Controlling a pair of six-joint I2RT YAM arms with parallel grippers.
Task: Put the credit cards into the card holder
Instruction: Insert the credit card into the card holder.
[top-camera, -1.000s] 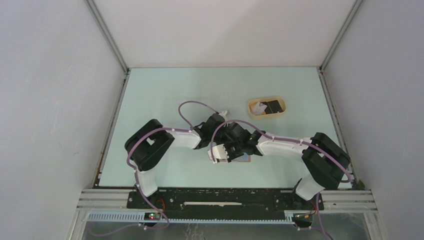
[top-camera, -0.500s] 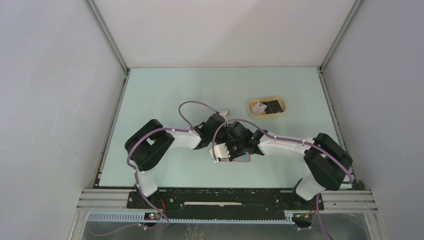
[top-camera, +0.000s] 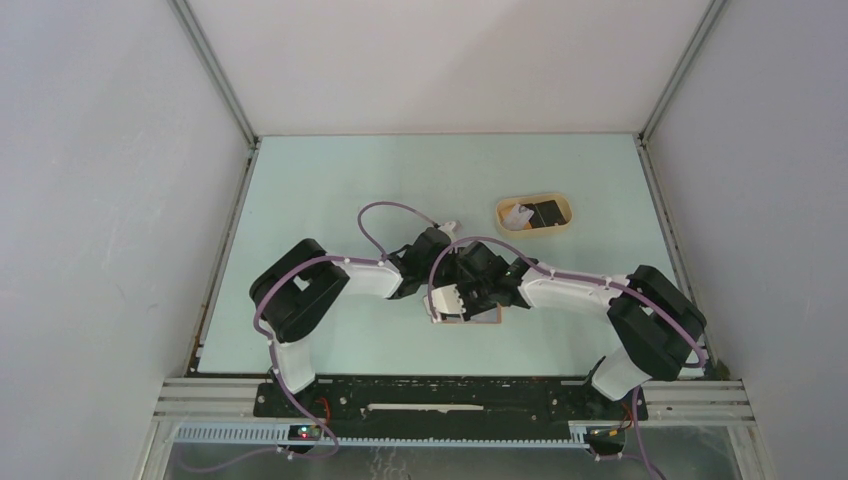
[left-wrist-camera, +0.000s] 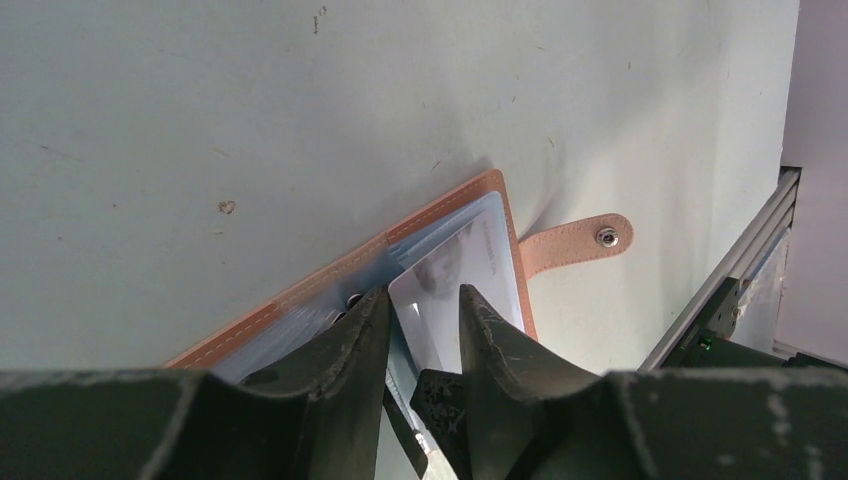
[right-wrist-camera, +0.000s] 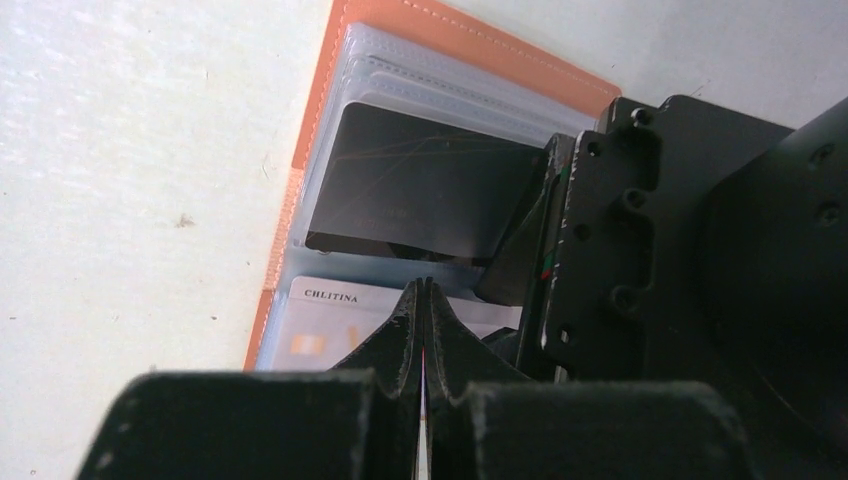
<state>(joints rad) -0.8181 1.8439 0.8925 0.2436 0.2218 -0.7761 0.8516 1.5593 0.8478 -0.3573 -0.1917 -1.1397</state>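
Note:
The card holder (top-camera: 488, 318) lies open on the table under both grippers, reddish-brown with clear sleeves. In the right wrist view the card holder (right-wrist-camera: 480, 45) has a black credit card (right-wrist-camera: 420, 195) in its upper sleeve and a pale card (right-wrist-camera: 320, 325) in the lower one. My left gripper (left-wrist-camera: 422, 300) stands open over the card holder (left-wrist-camera: 440, 215), its fingers either side of a pale card (left-wrist-camera: 470, 265) lying in a sleeve. My right gripper (right-wrist-camera: 421, 285) is shut with its tips on the lower sleeve. Only a thin pale sliver shows between its jaws.
A tan oval tray (top-camera: 535, 229) stands at the back right with a dark card (top-camera: 547, 212) and a white item (top-camera: 517, 217) in it. The holder's snap strap (left-wrist-camera: 580, 240) sticks out sideways. The left gripper's black body (right-wrist-camera: 690, 250) crowds the right gripper's side.
My left gripper's jaws have spread apart. My right wrist has shifted slightly to the right.

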